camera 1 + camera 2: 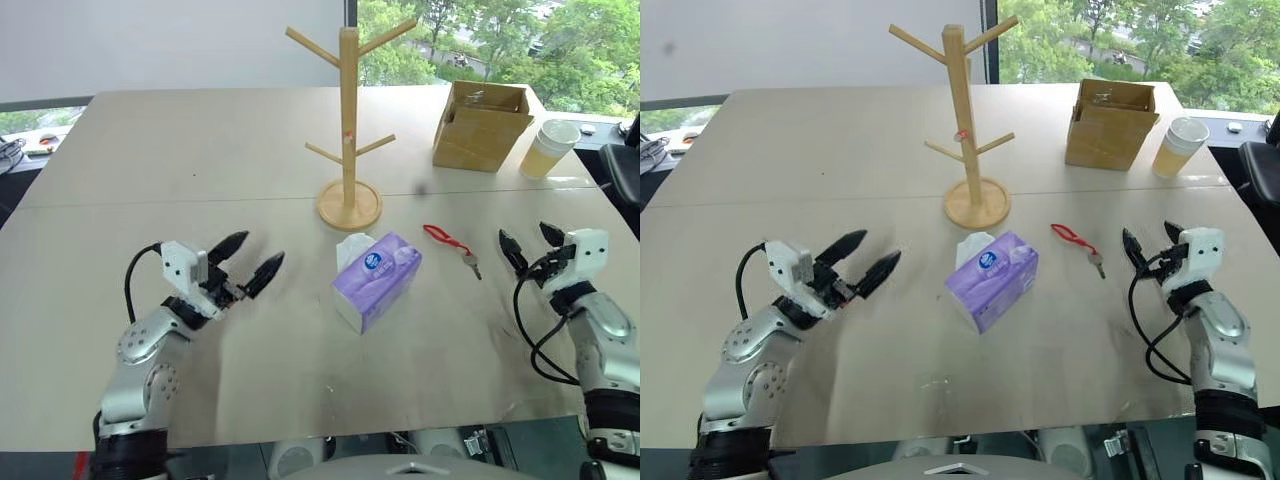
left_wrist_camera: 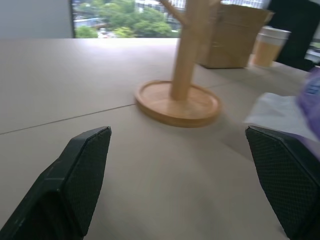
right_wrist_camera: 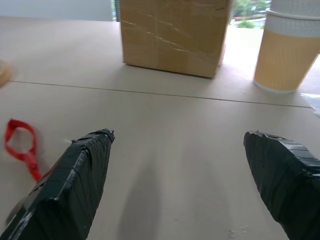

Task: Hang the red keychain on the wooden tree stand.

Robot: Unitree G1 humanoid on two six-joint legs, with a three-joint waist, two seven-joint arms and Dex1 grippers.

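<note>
Left claw [image 1: 250,257] gapes, angled toward stand [image 1: 348,120]; right claw [image 1: 530,242] seemingly level.

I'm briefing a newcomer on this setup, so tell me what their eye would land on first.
The tall wooden tree stand rises at the middle of the table, its pegs bare. In front of it lies a purple tissue pack, and to the right of that the red keychain lies flat on the tabletop. Both hands hover open over the near half: the left hand left of the pack, the right hand just right of the keychain.

Beige table [image 1: 200,150] — leafy window [image 1: 480,40] behind
</note>
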